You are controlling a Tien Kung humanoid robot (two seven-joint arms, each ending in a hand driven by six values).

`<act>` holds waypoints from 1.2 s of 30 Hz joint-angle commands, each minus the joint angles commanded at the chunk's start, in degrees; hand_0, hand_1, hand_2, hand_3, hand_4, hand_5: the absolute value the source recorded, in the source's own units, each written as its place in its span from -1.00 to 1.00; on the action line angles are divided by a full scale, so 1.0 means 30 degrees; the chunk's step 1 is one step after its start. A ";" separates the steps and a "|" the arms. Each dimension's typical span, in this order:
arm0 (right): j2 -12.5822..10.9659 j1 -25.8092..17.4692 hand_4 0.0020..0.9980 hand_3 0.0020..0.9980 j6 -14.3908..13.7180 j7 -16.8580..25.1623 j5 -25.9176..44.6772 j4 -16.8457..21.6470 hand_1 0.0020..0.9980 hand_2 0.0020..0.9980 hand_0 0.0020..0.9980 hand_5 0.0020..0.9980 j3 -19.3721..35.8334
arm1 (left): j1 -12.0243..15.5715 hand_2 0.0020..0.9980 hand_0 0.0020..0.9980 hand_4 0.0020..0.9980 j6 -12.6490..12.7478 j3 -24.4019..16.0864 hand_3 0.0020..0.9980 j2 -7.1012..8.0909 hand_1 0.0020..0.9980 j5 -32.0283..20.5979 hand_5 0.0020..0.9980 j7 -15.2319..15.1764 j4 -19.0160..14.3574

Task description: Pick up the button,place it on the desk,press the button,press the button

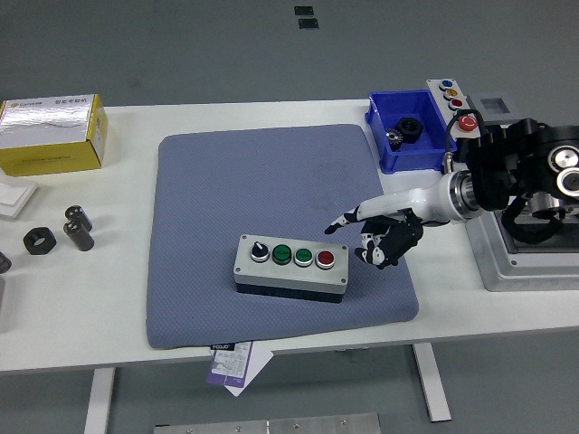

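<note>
A grey button box (291, 265) lies on the blue-grey mat (262, 181), near its front edge. It carries a black knob, two green buttons and a red button (326, 260) in a row. My right hand (373, 232) comes in from the right and hovers just right of the box. Its white index finger (348, 218) points left and down, its tip a little above and right of the red button. The other fingers are curled under and hold nothing. The left arm is not in view.
A blue bin (412, 132) with a black part stands at the back right, next to a second button panel (455, 104). A grey metal fixture (525, 244) sits at the right. A yellow box (52, 136) and black nuts (56, 237) lie at the left.
</note>
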 joint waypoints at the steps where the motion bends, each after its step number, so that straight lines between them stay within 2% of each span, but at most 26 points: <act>1: -0.0052 -0.0184 -0.51 1.00 -0.0141 0.0105 -0.0125 -0.0050 -0.56 -0.42 -0.98 -0.75 0.0410 | 0.0003 0.11 0.38 0.35 0.0000 -0.0029 0.20 -0.0007 0.26 0.0027 -0.57 -0.0001 -0.0003; 5: 0.0231 -0.1559 -0.48 1.00 -0.1654 0.1215 -0.1520 -0.0636 -0.56 -0.42 -0.97 -0.73 0.2223 | 0.0031 0.11 0.38 0.35 -0.0001 -0.0172 0.20 -0.0102 0.26 0.0156 -0.58 -0.0005 -0.0015; 7: 0.0607 -0.2297 -0.48 1.00 -0.2804 0.2072 -0.2297 -0.1048 -0.56 -0.42 -0.97 -0.73 0.3003 | 0.0048 0.11 0.38 0.35 -0.0007 -0.0182 0.20 -0.0161 0.26 0.0196 -0.58 -0.0001 -0.0018; 8: 0.0855 -0.2754 -0.30 1.00 -0.3606 0.2655 -0.2822 -0.1271 -0.56 -0.40 -0.98 -0.66 0.3383 | 0.0056 0.11 0.38 0.35 -0.0009 -0.0194 0.20 -0.0191 0.26 0.0231 -0.57 0.0000 -0.0020; 13: 0.2372 -0.4924 -0.30 1.00 -0.7387 0.5668 -0.6121 -0.2837 -0.56 -0.40 -0.98 -0.66 0.4238 | 0.0073 0.11 0.38 0.35 -0.0012 -0.0345 0.20 -0.0240 0.26 0.0523 -0.57 0.0001 -0.0042; 14: 0.2742 -0.5469 0.10 1.00 -0.8189 0.6382 -0.6921 -0.3279 -0.30 -0.07 -0.81 -0.47 0.4533 | 0.0083 0.11 0.38 0.35 -0.0011 -0.0397 0.20 -0.0238 0.26 0.0599 -0.58 0.0000 -0.0048; 19: 0.4357 -0.8288 0.10 1.00 -1.1856 0.9620 -0.9247 -0.5080 -0.30 -0.07 -0.81 -0.47 0.5991 | 0.0224 0.11 0.38 0.35 -0.0011 -0.0393 0.20 -0.0236 0.26 0.0705 -0.58 0.0010 -0.0047; 20: 0.4575 -0.8823 0.22 0.65 -1.2544 1.0211 -0.9146 -0.5275 0.42 0.43 0.26 -0.48 0.6166 | 0.0259 0.11 0.38 0.35 -0.0013 -0.0380 0.20 -0.0240 0.26 0.0709 -0.58 0.0013 -0.0047; 25: 0.5382 -1.1492 0.22 0.65 -1.6390 1.3420 -0.7085 -0.5803 0.42 0.43 0.26 -0.48 0.6175 | 0.0378 0.11 0.38 0.35 -0.0014 -0.0348 0.20 -0.0246 0.26 0.0751 -0.58 0.0024 -0.0039; 26: 0.5469 -1.1867 0.33 0.76 -1.7078 1.3935 -0.6687 -0.5861 0.68 0.69 0.69 -0.45 0.6104 | 0.0378 0.11 0.38 0.35 -0.0015 -0.0359 0.20 -0.0247 0.26 0.0771 -0.58 0.0023 -0.0040; 30: 0.5708 -1.2744 0.33 0.76 -1.9560 1.6002 -0.4808 -0.6048 0.68 0.69 0.69 -0.45 0.5771 | 0.0294 0.11 0.38 0.35 -0.0017 -0.0536 0.20 -0.0237 0.26 0.1041 -0.58 0.0016 -0.0066; 31: 0.5725 -1.2799 0.33 0.76 -1.9980 1.6429 -0.4342 -0.6064 0.68 0.69 0.69 -0.45 0.5710 | 0.0266 0.11 0.38 0.35 -0.0015 -0.0637 0.20 -0.0226 0.26 0.1161 -0.58 0.0010 -0.0080; 32: 0.5733 -1.2844 0.47 0.77 -2.0353 1.6865 -0.3807 -0.6078 0.72 0.76 0.75 -0.26 0.5653 | 0.0240 0.11 0.38 0.36 -0.0012 -0.0756 0.21 -0.0214 0.26 0.1293 -0.58 0.0004 -0.0096; 34: 0.5745 -1.2965 0.47 0.77 -2.0802 1.7827 -0.2477 -0.6120 0.72 0.76 0.75 -0.26 0.5557 | 0.0190 0.11 0.38 0.36 -0.0005 -0.0995 0.21 -0.0199 0.26 0.1553 -0.58 -0.0013 -0.0131; 36: 0.5793 -1.3183 0.47 0.77 -2.0315 1.8639 -0.1204 -0.6223 0.72 0.76 0.75 -0.26 0.5600 | 0.0170 0.11 0.38 0.36 -0.0005 -0.1129 0.21 -0.0219 0.26 0.1711 -0.58 -0.0022 -0.0157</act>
